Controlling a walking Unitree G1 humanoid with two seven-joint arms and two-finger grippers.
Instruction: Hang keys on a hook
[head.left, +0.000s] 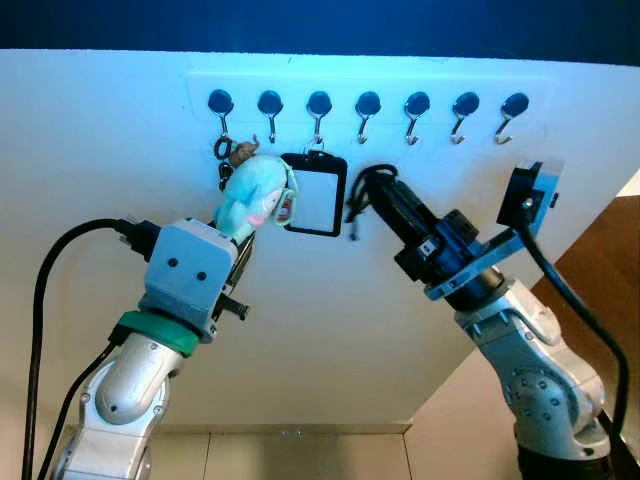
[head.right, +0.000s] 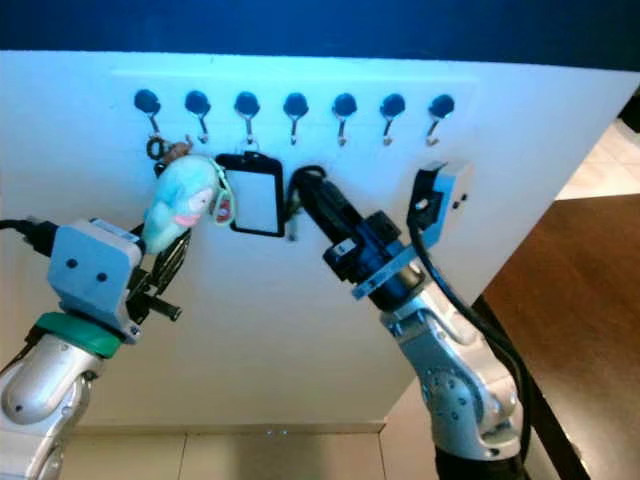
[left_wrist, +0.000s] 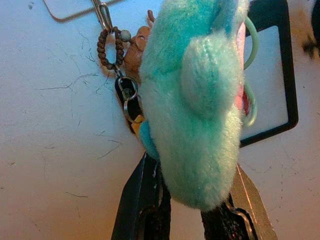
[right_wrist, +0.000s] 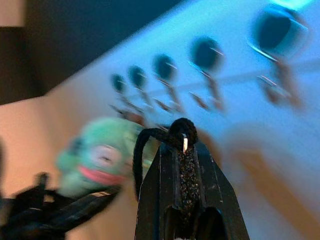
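The left hand (left_wrist: 192, 210) grips a teal plush keychain (left_wrist: 200, 100) against the wall (left_wrist: 50, 150).

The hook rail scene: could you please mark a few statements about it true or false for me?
1. The rail carries seven hooks. True.
2. The plush sits in the right end effector. False: the left end effector holds it.
3. A black-framed badge hangs from the third hook from the left. True.
4. The right end effector is empty. False: it is shut on a black loop.
5. The bead ring hangs on a hook. True.

Home entryway — wall hook rack (head.left: 367, 105)
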